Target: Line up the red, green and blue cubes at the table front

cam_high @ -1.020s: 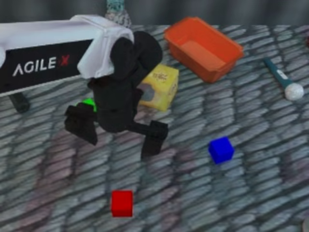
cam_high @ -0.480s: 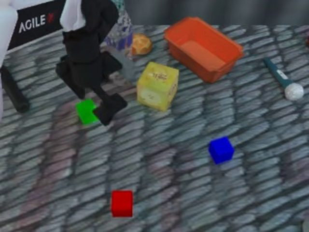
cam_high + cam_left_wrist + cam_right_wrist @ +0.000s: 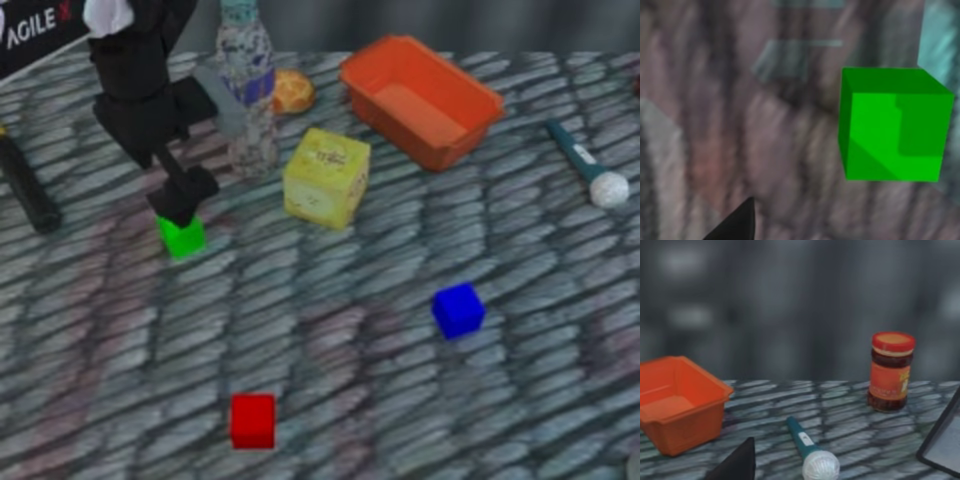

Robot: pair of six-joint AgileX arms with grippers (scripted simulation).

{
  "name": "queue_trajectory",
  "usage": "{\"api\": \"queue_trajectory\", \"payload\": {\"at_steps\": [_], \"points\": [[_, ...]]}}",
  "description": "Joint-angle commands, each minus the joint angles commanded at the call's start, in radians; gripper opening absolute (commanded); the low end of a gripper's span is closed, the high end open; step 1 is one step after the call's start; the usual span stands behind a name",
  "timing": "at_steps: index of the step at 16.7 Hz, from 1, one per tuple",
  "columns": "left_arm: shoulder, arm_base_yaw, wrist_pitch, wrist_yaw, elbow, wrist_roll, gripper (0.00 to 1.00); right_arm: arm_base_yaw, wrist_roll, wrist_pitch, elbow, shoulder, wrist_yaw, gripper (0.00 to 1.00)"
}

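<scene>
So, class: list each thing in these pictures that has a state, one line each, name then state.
green cube: on the table, left gripper above it
red cube: free, table front
blue cube: free, right of centre
orange bin: upright, empty
jar: upright, lidded
bottle: upright

Rendered simulation tabletop, patterned table [image 3: 420, 400], blurred grey backdrop

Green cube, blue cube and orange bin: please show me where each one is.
green cube [image 3: 183, 237], top view, its top face
blue cube [image 3: 458, 309], top view, its top face
orange bin [image 3: 478, 88], top view, its right rim
</scene>
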Motion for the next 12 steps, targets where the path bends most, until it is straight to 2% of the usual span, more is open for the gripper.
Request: {"api": "queue_trajectory", "payload": {"at_steps": [5, 12], "points": [[0.011, -0.002, 0.041, 0.000, -0.032, -0.003, 1.00, 0.000, 0.000, 0.000, 0.000, 0.000, 0.000, 1.00], [0.102, 0.001, 0.279, 0.001, -0.175, 0.002, 1.00, 0.000, 0.000, 0.000, 0.000, 0.000, 0.000, 1.00]]}}
